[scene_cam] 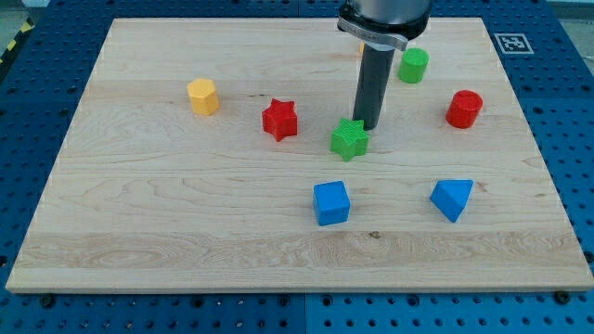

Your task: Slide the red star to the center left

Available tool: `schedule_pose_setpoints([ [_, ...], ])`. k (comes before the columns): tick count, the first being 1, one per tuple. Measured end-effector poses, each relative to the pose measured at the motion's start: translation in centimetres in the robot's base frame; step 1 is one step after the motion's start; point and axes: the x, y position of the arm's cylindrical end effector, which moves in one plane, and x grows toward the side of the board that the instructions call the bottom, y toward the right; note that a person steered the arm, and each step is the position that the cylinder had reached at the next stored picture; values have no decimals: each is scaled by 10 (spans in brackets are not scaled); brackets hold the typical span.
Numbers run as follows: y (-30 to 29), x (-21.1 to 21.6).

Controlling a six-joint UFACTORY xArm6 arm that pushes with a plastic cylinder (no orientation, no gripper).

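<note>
The arm's upper body is cut off by the view's top edge, so only its grey collar and the dark rod show. Behind the rod, near the top of the board, a sliver of something orange peeks out at the collar's left side — too little of it shows to name. There is no pincer on this arm to be apart or together; it ends in the plain rod, and my tip [366, 125] rests on the wooden board [139, 241] just at the upper right edge of the green star [350, 139], touching it or nearly so; the rod's own shadow makes that hard to settle.

No containers lie on the board, only loose blocks.

The red star [279, 120] sits a little left of the frame's centre, in the upper half, near the green star's left and apart from it. Between it and my tip stands the green star. Further to the upper left lies the yellow hexagonal block [202, 96], well apart from the red star.

On the right side, a green cylinder [413, 65] sits just right of the rod near the top, and a red cylinder [464, 109] lies lower and further right. In the lower half are a blue cube [331, 203] below the green star and a blue wedge-like block [452, 198] toward the lower right. A printed marker tag [512, 43] sits at the board's upper right corner — beyond it, blue perforated table.
</note>
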Motion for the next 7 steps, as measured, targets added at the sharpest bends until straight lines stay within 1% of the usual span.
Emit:
schedule_pose_setpoints([
  [1,0,0],
  [2,3,15],
  [3,-8,18],
  [5,-84,17],
  [7,-111,-18],
])
